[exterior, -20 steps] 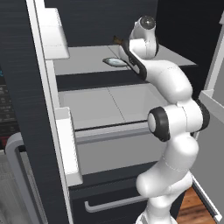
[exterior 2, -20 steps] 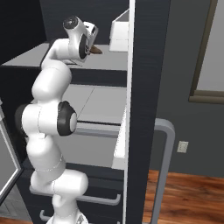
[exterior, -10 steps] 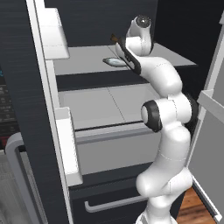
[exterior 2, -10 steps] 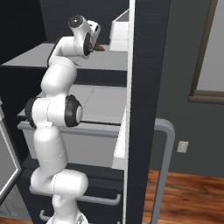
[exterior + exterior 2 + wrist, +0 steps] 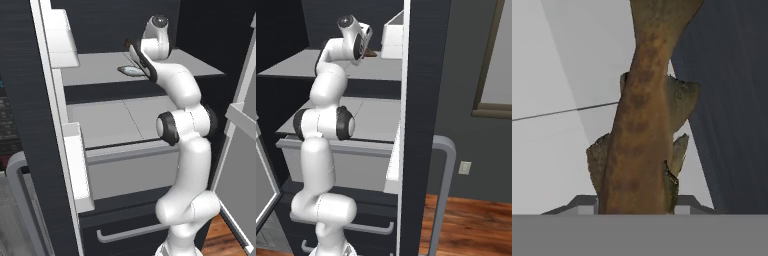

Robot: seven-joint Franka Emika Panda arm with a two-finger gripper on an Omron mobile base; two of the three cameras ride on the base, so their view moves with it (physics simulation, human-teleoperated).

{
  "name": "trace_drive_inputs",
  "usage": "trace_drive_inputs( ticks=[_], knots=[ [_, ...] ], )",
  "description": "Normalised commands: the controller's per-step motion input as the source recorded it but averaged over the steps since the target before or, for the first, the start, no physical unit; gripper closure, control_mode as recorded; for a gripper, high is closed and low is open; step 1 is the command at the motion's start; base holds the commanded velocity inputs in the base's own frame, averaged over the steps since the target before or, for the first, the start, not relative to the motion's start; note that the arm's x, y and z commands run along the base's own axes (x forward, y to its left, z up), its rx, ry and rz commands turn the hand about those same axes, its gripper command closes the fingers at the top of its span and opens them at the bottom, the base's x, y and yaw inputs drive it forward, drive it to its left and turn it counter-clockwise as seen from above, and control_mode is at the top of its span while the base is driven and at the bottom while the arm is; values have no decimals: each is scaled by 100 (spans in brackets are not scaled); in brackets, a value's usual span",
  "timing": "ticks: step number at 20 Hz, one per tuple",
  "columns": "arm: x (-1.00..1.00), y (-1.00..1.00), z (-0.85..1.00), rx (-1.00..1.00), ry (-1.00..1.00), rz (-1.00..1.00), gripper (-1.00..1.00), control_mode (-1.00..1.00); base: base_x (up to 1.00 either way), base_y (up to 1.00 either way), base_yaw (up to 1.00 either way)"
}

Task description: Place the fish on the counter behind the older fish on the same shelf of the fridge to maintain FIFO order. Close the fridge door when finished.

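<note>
claw [image 5: 131, 46] clenched on brown fish [image 5: 643, 125] | held above upper shelf [image 5: 95, 70], just behind silver-grey older fish [image 5: 131, 71] | reach deep for FIFO placing | fridge door [image 5: 423, 100] open

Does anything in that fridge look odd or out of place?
Only the brown fish: it hangs in the robot's pincer above the upper shelf, while the pale fish lies flat there. Both doors stand open.

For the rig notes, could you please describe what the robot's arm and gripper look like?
The arm is glossy white, built of rounded, bulbous segments with dark charcoal rings at the joints. A round dark cap tops the wrist. The gripper is dark with a white housing. No cables or markings are visible.
</note>
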Motion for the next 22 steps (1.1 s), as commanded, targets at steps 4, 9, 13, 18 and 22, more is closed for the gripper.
trace_drive_inputs(
  ticks=[4, 9, 13, 18, 22],
  knots=[
    [4, 2, -46, -6, 0, 2, -100, -100, 0, 0, 0],
    [3, 0, -29, -3, 0, 3, -100, -100, 0, 0, 0],
    [0, 0, -16, -2, 0, 3, -100, -100, 0, 0, 0],
    [-14, 0, 0, -2, -3, 1, -100, -100, 0, 0, 0],
    [-53, 0, 0, -1, -7, 1, -100, -100, 0, 0, 0]
  ],
)
